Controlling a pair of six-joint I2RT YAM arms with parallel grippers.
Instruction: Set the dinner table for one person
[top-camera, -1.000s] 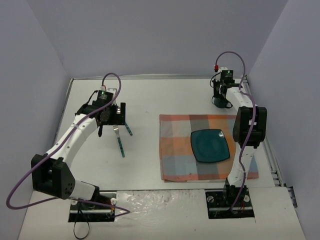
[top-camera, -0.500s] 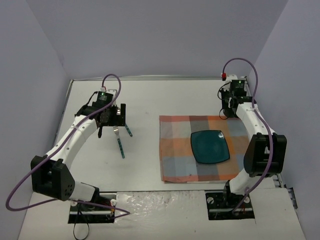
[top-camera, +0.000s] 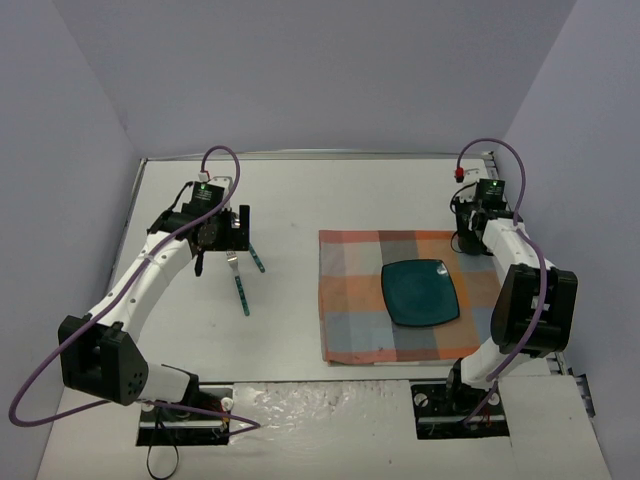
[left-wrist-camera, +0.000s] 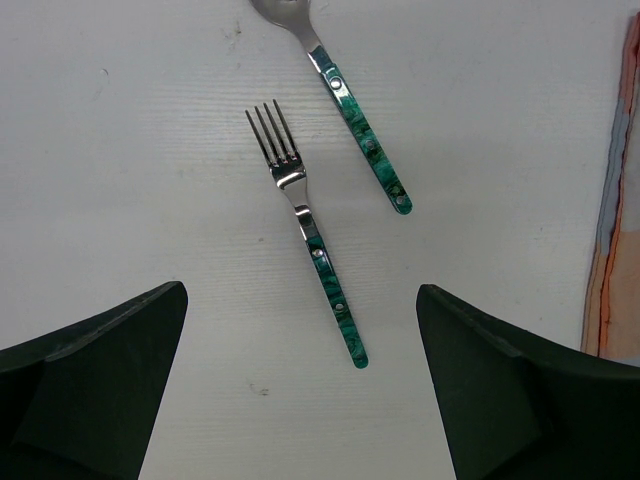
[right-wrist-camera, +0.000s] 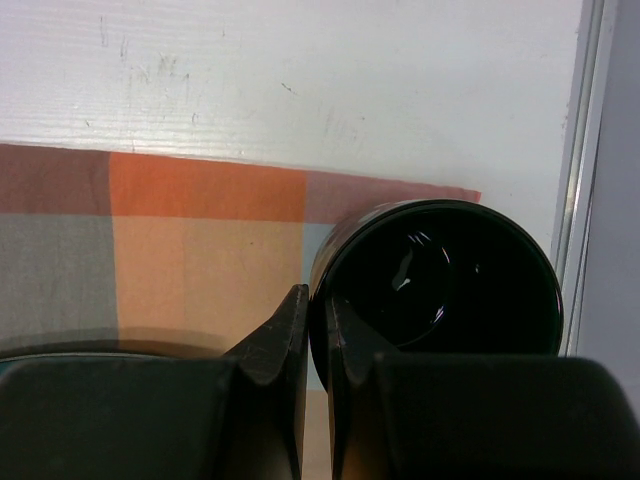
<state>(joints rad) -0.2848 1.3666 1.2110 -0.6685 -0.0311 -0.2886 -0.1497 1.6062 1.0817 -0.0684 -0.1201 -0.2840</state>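
Note:
The white dinner table (top-camera: 300, 195) bears a plaid cloth (top-camera: 360, 300) with a dark teal square plate (top-camera: 420, 290) on it. My right gripper (top-camera: 470, 232) is shut on the rim of a black cup (top-camera: 466, 246) at the cloth's far right corner. In the right wrist view the gripper (right-wrist-camera: 318, 325) pinches the wall of the cup (right-wrist-camera: 440, 280), one finger inside and one outside. A fork (left-wrist-camera: 310, 235) and a spoon (left-wrist-camera: 355, 120) with green marbled handles lie on the table. My left gripper (left-wrist-camera: 300, 400) is open above the fork's handle end. The fork also shows in the top view (top-camera: 241, 292).
A metal rail (right-wrist-camera: 590, 150) runs along the table's right edge, close beside the cup. The cloth's left edge (left-wrist-camera: 610, 200) shows to the right of the cutlery. Grey walls enclose the table on three sides.
My right arm has carried the black cup from the far right of the table toward me, to the cloth's far right corner. The left arm has barely moved.

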